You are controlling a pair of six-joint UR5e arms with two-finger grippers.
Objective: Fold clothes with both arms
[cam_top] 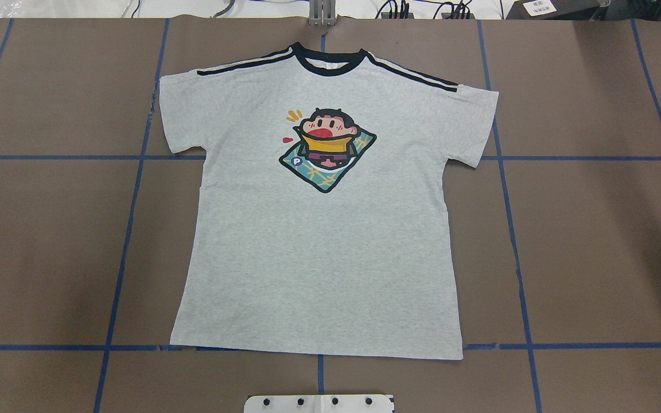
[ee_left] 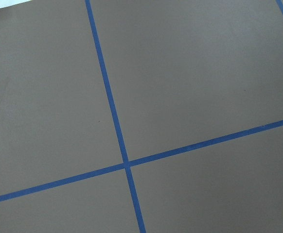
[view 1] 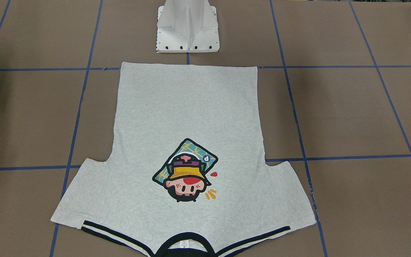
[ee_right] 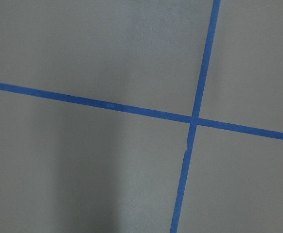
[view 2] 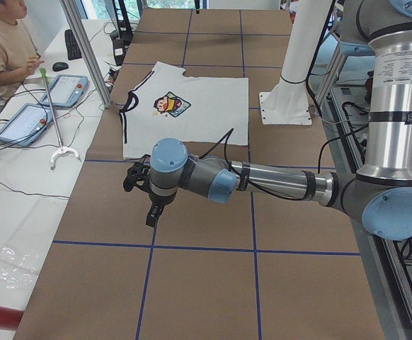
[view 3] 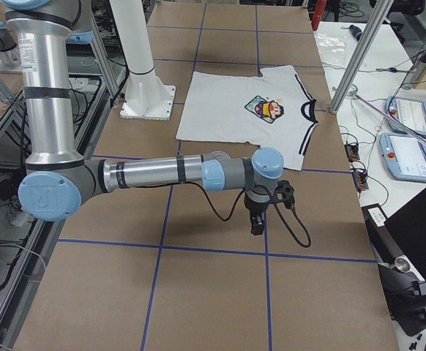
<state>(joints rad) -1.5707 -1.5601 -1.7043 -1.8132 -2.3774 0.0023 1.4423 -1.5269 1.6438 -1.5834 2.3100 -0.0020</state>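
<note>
Left fingers [view 2: 152, 214] point down over the bare brown worktop [cam_top: 594, 241], well apart from the T-shirt [cam_top: 319, 258]; only a side view catches them, so I cannot tell whether they are wide or narrow. Right fingers [view 3: 257, 223] hang likewise above a blue tape line [ee_right: 107, 106], and their gap cannot be judged either. In the overhead view the T-shirt lies flat and print-up at centre, with its collar at 12 o'clock, its hem at 6 o'clock just short of the white pedestal [cam_top: 319, 403], and its sleeves spread toward 10 and 2 o'clock
</note>
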